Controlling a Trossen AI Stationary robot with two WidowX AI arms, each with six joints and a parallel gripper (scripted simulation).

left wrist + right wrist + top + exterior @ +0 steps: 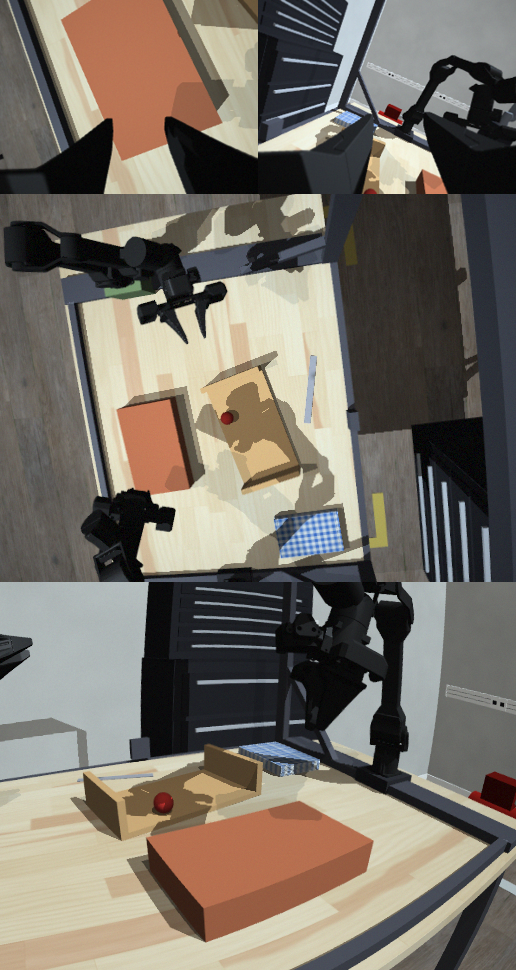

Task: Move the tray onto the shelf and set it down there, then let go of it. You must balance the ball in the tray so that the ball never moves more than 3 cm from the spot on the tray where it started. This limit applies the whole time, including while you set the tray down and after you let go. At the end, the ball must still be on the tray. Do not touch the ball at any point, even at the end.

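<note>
My grippers (pixel 196 340) (pixel 320 727) (pixel 138 119) (pixel 398 114) stand part-spread, empty; the stiff, probably light tan wooden tray (pixel 270 456) (pixel 232 769) (pixel 372 166) on the table wants level pinches at both end walls, lest its red ball (pixel 227 418) (pixel 163 802) (pixel 370 191) roll.

Red ball (pixel 227 417) (pixel 163 802) (pixel 370 191) cut off by the right wrist view's bottom edge; green block (pixel 122 291) partly hidden from above.

Bright, hard light casts crisp-edged shadows around and across the wooden tray (pixel 274 454) (pixel 232 787) (pixel 374 166), and its floor lies partly in brown shade. Beyond the tray, the black arms sink into near-featureless darkness, while the exterior view looks sharp and free of strong glare.
</note>
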